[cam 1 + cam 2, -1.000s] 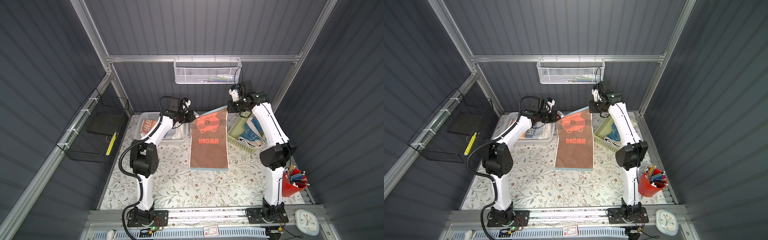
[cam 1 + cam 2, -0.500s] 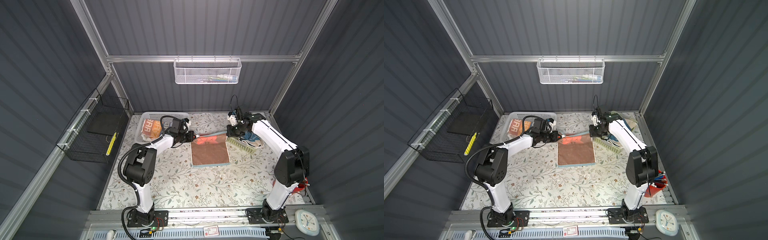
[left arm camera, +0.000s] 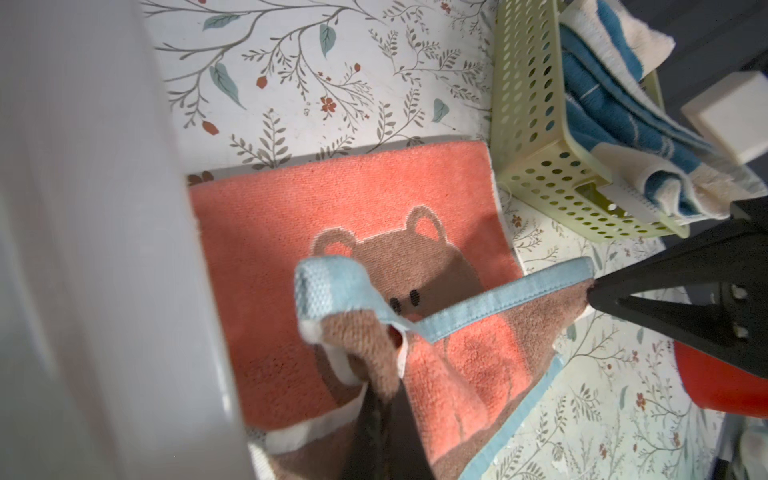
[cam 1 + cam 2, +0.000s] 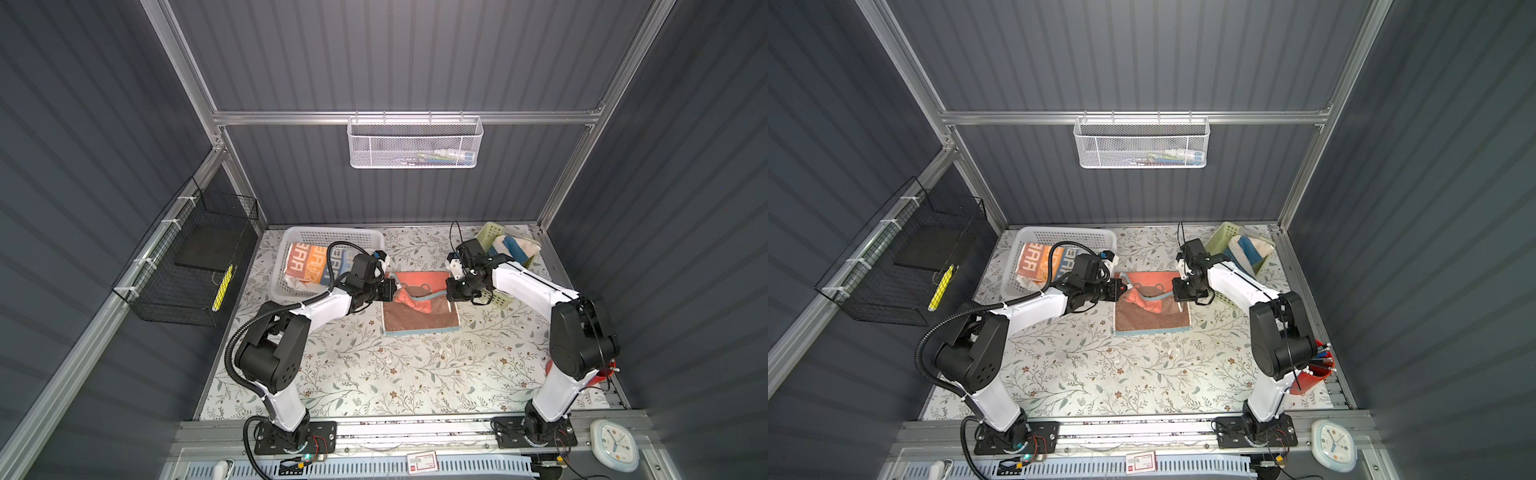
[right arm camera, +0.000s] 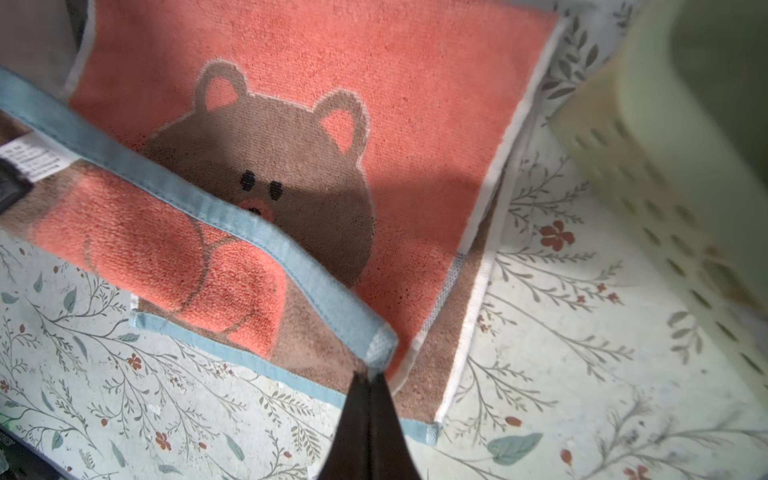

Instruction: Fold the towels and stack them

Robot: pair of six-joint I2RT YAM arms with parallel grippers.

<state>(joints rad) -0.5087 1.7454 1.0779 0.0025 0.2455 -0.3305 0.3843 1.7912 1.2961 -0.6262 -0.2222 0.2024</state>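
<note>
three towels (image 4: 419, 322) (image 4: 305, 266) (image 4: 513, 247), two table baskets (image 4: 332, 232) (image 4: 485, 237)

The orange-blue towel (image 4: 309, 264) in the white basket (image 4: 332, 235), at the far left corner of the table, carries big white letters that look like "BAR", written two times. The white sewn-in label (image 5: 35, 160) on the coral towel (image 5: 332, 54) has small print, too blurred to read. The red-white card (image 4: 422, 462) and the clock (image 4: 614, 444) before the table's front edge are too small to read.
</note>
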